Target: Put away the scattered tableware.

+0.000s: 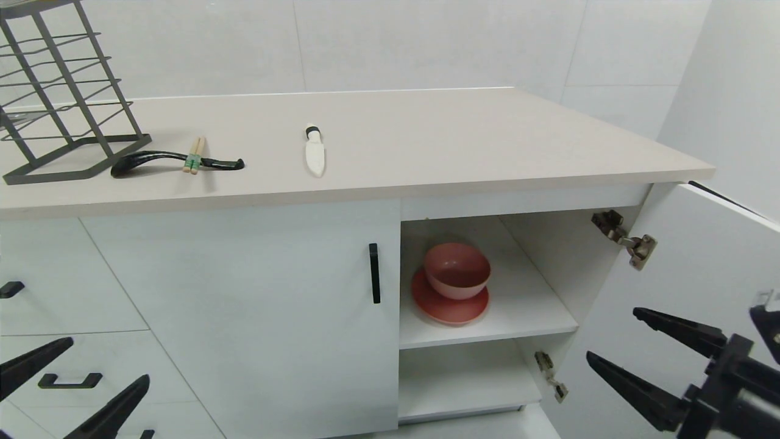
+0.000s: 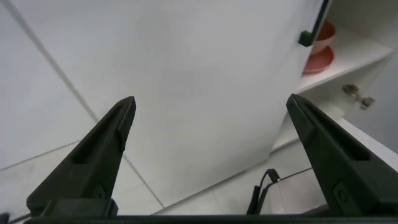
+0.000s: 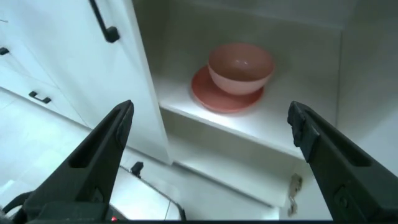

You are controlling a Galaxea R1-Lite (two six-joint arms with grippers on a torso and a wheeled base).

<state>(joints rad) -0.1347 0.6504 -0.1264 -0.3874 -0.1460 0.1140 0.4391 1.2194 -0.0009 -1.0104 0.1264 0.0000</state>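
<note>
On the beige countertop (image 1: 426, 134) lie a black ladle (image 1: 170, 162), a pair of wooden chopsticks (image 1: 194, 155) across its handle, and a white knife (image 1: 315, 152) with a black end. Inside the open cabinet, a pink bowl (image 1: 457, 270) (image 3: 240, 67) sits on a red plate (image 1: 450, 305) (image 3: 224, 96) on the upper shelf (image 1: 524, 305). My left gripper (image 1: 73, 384) (image 2: 208, 115) hangs open low at the left, in front of the drawers. My right gripper (image 1: 634, 341) (image 3: 208, 121) is open and empty beside the open cabinet door (image 1: 694, 268).
A dark wire dish rack (image 1: 61, 97) stands at the counter's far left. The closed left cabinet door (image 1: 256, 305) has a black handle (image 1: 374, 272). Drawers with black pulls (image 1: 70, 381) are at the left. A lower shelf (image 1: 457, 378) lies beneath the bowl's shelf.
</note>
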